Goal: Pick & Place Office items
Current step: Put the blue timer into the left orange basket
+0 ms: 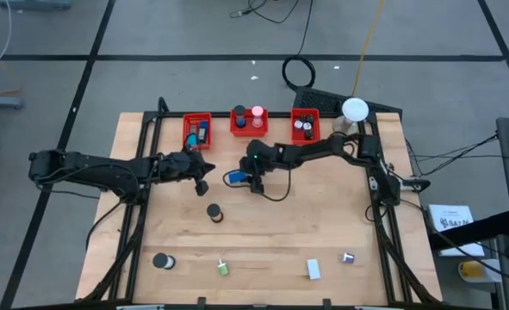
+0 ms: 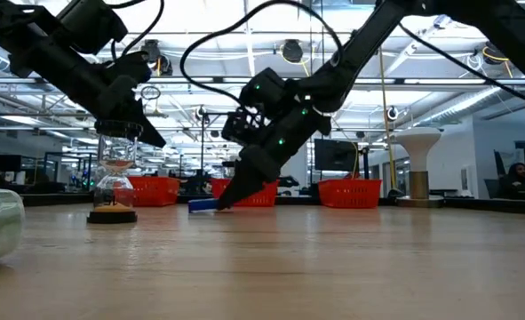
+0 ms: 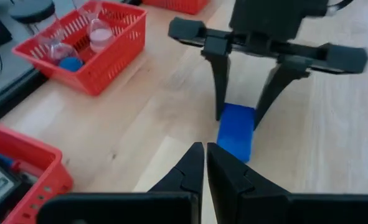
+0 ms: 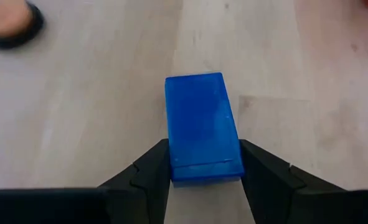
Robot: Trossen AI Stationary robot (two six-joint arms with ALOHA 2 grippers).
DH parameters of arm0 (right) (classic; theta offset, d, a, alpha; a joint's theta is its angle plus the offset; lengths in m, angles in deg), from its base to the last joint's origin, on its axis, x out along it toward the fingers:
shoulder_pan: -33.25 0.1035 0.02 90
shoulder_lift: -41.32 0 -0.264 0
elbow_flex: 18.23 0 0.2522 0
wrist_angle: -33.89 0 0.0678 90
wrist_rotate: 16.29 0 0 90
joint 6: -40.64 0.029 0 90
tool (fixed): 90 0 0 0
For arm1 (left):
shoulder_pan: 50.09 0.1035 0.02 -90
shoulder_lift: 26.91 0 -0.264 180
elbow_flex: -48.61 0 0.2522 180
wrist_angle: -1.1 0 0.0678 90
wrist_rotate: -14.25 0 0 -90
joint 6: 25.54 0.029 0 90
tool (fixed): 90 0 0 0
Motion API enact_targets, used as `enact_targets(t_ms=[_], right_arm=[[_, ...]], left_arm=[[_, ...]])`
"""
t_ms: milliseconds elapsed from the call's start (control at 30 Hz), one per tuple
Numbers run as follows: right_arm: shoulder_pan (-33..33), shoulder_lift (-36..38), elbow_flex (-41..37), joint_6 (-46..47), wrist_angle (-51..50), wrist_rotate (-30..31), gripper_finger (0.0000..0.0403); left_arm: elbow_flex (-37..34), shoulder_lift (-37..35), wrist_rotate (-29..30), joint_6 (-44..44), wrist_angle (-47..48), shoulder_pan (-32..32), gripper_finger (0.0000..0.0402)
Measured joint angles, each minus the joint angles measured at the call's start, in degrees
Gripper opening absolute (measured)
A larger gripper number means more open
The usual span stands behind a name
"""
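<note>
A blue rectangular block point(image 1: 234, 178) lies flat on the wooden table point(image 1: 271, 241), in front of the middle red bin point(image 1: 248, 122). My right gripper point(image 1: 249, 179) reaches in from the right, and its two fingers are shut on the block point(image 4: 202, 124). My left gripper point(image 1: 201, 169) hovers just left of the block. It is shut and empty, and its tips point(image 3: 205, 152) point at the block point(image 3: 236, 134). Other office items lie toward the near edge: two black-capped sand timers, a green bit point(image 1: 223, 268) and a white block point(image 1: 313, 269). My right gripper pinches the blue block's two long sides point(image 4: 171, 163) between its two fingers, at the end nearest the wrist. The fingers slant down from the table's right and lie along the block. The block stays level, low at the tabletop point(image 2: 203, 205); whether it rests there I cannot tell.
Three red bins point(image 1: 197, 131) point(image 1: 305, 126) stand in a row along the far edge, each holding small items. A white dome point(image 1: 355, 109) stands at the far right corner. A small blue-and-white bit point(image 1: 348, 257) lies near the front right. Bare wood shows in the table's middle.
</note>
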Motion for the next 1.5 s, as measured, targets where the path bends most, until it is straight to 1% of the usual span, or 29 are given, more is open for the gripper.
enact_targets(t_ms=[100,200,367,400,500,600,667,767,867,1033,1100,1133,1200,1300,1367,1433,1500], right_arm=[[-0.2,-0.5,0.2,-1.9,0.4,-0.3,0.0156],[0.7,-1.2,0.3,-4.2,0.9,1.0,0.0172],[2.2,-0.8,0.3,-5.4,0.9,8.0,0.0212],[2.5,-0.1,0.3,-5.5,0.3,9.3,0.0219],[3.1,3.1,0.2,-6.3,-2.1,9.5,0.0234],[3.6,7.7,-0.1,-9.0,-5.8,9.5,0.0238],[3.7,10.0,-1.6,-9.9,-6.3,9.4,0.0227],[3.7,13.3,-6.5,-7.8,-5.8,9.4,0.0187],[3.5,16.6,-13.2,-5.5,0.6,9.7,0.0131],[3.7,22.8,-24.5,-0.6,10.4,9.5,0.0035],[3.7,25.7,-28.8,0.6,13.8,9.5,0.0009],[3.7,27.1,-30.7,0.6,15.3,9.5,0.0006],[3.7,30.4,-34.1,1.0,17.2,9.6,0.0013],[3.1,34.1,-38.1,2.1,21.6,9.4,0.0021],[2.8,36.1,-39.9,2.1,24.2,9.4,0.0019],[2.6,37.8,-41.3,2.1,24.9,9.4,0.0014],[2.5,38.6,-42.0,2.1,25.2,9.4,0.0006]], left_arm=[[0.0,0.0,0.0,-0.9,0.5,0.0,0.0021],[0.0,0.1,0.0,-1.5,1.0,0.0,0.0021],[0.0,0.1,-0.1,-1.5,0.8,0.0,0.0021],[0.0,0.1,-0.1,-1.5,0.7,0.0,0.0021],[0.0,0.1,-0.3,-1.9,0.6,0.0,0.0021],[0.0,0.1,-3.1,-2.0,-0.1,0.0,0.0021],[0.0,0.1,-4.7,-2.5,-1.4,0.0,0.0021],[0.0,0.1,-5.6,-4.3,-3.3,-0.1,0.0021],[0.0,0.1,-6.1,-4.9,-5.8,-0.1,0.0021],[0.0,0.1,-8.5,-5.3,-14.9,-0.1,0.0021],[0.0,0.1,-8.5,-6.2,-15.8,-0.1,0.0021],[0.0,0.1,-7.9,-6.4,-15.5,-0.1,0.0021],[0.0,1.3,-6.3,-6.5,-14.6,-0.1,0.0021],[0.3,3.7,-2.4,-6.9,-13.7,-0.2,0.0022],[1.9,6.0,-2.8,-6.3,-11.8,-0.1,0.0022],[3.8,8.5,-4.6,-6.2,-9.7,-0.2,0.0024],[6.4,11.6,-6.1,-5.8,-8.6,-0.2,0.0034]])
